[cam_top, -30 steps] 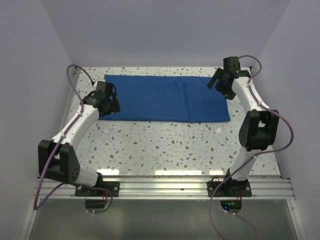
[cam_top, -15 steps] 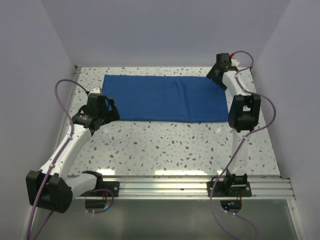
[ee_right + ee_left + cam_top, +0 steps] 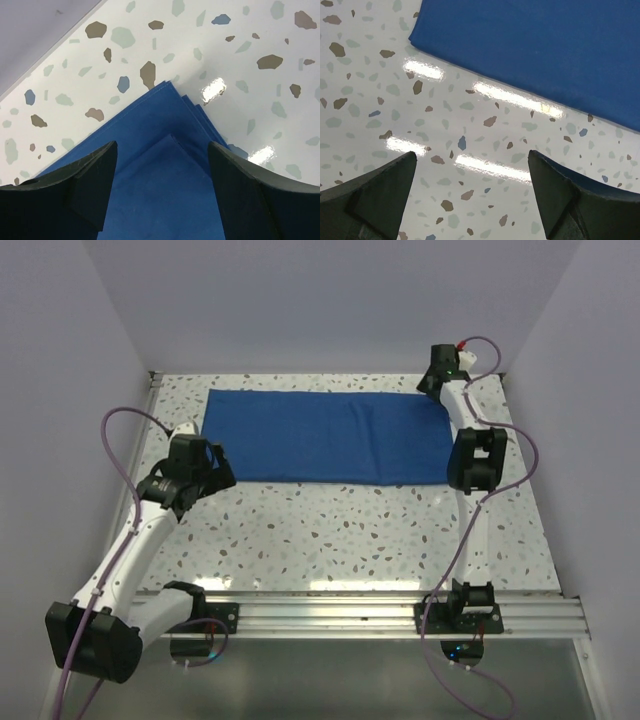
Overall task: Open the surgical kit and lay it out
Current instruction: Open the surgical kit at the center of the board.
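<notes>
Blue cloth (image 3: 325, 436): lies flat as a long folded rectangle on the worktop (image 3: 330, 530). It runs along the far edge, from near the far-left corner almost to the far-right corner. Its surface shows a front-to-back crease in the right part from above. Whether anything sits inside the folds cannot be told from these views.

Left fingers (image 3: 222, 466): just off the cloth's near-left corner, toward the left edge of the worktop. In the wrist view both fingers (image 3: 375, 192) are spread wide with nothing between them, and bare speckled worktop lies under the gap. The cloth corner lies beyond the tips, apart from them.

Right fingers (image 3: 437, 385): at the cloth's far-right corner, close to the far-right corner of the worktop. In the wrist view the fingers (image 3: 242, 187) are spread apart, one on each side of the cloth corner, holding nothing. They are probably not touching the cloth, but the view is too steep to be sure. Several stacked layers show at that corner, their edges stepped slightly. The point of the top fold is set back from the outer corner.
</notes>
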